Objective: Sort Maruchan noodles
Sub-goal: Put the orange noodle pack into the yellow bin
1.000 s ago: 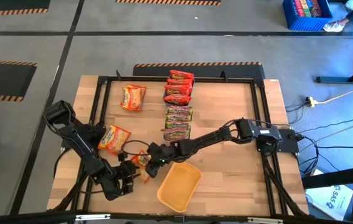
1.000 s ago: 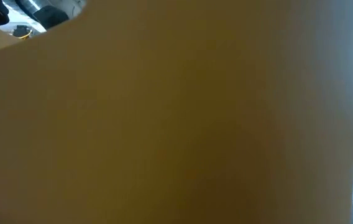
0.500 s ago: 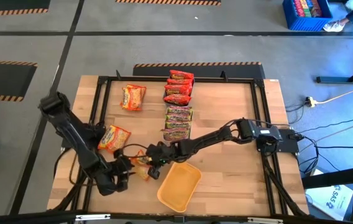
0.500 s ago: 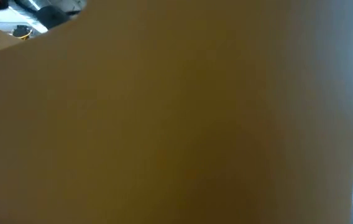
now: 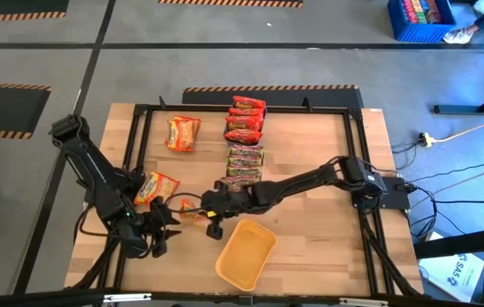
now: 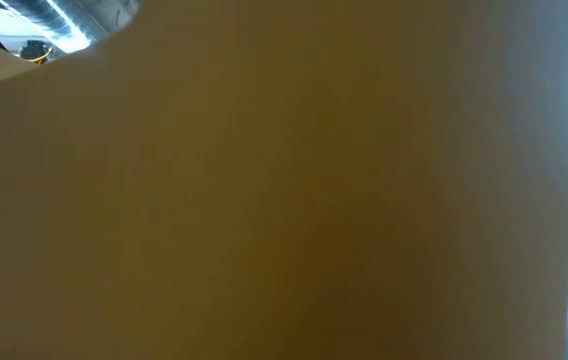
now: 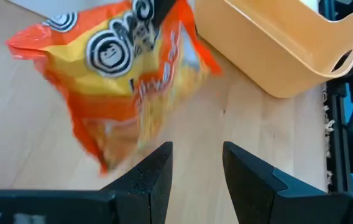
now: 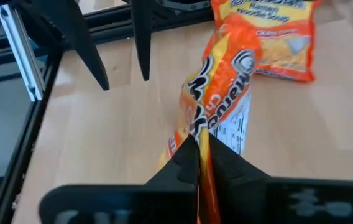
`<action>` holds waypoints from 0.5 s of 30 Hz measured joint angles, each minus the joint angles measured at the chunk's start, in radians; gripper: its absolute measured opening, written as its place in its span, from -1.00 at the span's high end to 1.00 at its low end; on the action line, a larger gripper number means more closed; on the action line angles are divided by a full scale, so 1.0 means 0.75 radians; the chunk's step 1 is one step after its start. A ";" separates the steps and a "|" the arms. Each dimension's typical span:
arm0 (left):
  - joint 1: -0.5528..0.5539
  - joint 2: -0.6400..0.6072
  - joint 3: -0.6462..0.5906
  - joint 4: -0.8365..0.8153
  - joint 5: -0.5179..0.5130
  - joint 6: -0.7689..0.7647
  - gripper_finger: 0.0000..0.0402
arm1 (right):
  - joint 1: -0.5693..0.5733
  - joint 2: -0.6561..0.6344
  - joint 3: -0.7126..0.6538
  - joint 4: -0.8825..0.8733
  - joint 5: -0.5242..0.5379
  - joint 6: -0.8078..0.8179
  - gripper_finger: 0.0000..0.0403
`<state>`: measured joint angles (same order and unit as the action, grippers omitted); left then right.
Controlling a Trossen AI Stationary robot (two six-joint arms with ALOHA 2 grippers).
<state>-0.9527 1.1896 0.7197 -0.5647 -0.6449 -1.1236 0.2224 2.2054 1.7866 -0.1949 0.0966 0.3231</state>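
My right gripper (image 5: 209,208) (image 8: 199,153) is shut on an orange-yellow Maruchan noodles packet (image 5: 192,205) (image 7: 123,81) near the table's front, left of the middle. My left gripper (image 5: 160,232) (image 7: 195,167) stands open just left of that packet, nothing between its fingers. Two more orange-yellow packets lie flat, one (image 5: 157,188) close by at the left and one (image 5: 182,133) farther back, left of the middle. In the middle, red packets (image 5: 245,119) and green-and-red packets (image 5: 244,169) lie in one column. My right gripper pinches one edge of the orange-yellow packet (image 8: 202,132) between its two shut fingers, coming slantwise down from the table's right. The packet is turned on edge and hangs off the fingers. Whether its lower end (image 7: 102,158) touches the table I cannot tell.
An orange-yellow tray (image 5: 246,253) (image 7: 282,50) lies by the front edge, right of both grippers; its wall (image 6: 284,200) fills the low view. A black frame (image 5: 140,128) runs around the work area. The table's right half is bare wood (image 5: 319,136).
My right gripper has shut on the orange-yellow packet, rolled and risen; the packet has come up off the table onto its edge. My left gripper has risen and backed toward the table's left edge, away from the packet, its fingers as far apart as before.
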 joint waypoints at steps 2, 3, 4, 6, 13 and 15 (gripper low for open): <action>0.000 0.000 0.000 0.001 0.000 -0.001 0.33 | 0.010 -0.036 0.000 -0.059 0.027 -0.026 1.00; 0.000 0.000 -0.001 0.005 0.000 -0.001 0.33 | 0.020 -0.057 0.000 -0.100 0.053 -0.035 1.00; 0.000 0.001 0.000 0.019 -0.006 -0.001 0.33 | 0.032 -0.079 0.000 -0.143 0.078 -0.052 1.00; 0.000 0.001 -0.001 0.041 -0.014 0.005 0.33 | 0.064 -0.120 0.000 -0.226 0.120 -0.059 1.00; 0.001 0.002 0.000 0.125 -0.062 0.084 0.33 | 0.181 -0.251 0.001 -0.413 0.224 -0.012 1.00; 0.001 0.002 0.000 0.142 -0.070 0.108 0.33 | 0.204 -0.264 0.002 -0.441 0.232 0.011 1.00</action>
<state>-0.9520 1.1912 0.7197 -0.4585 -0.6971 -1.0424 0.3752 2.0072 1.7878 -0.5259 0.2708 0.3310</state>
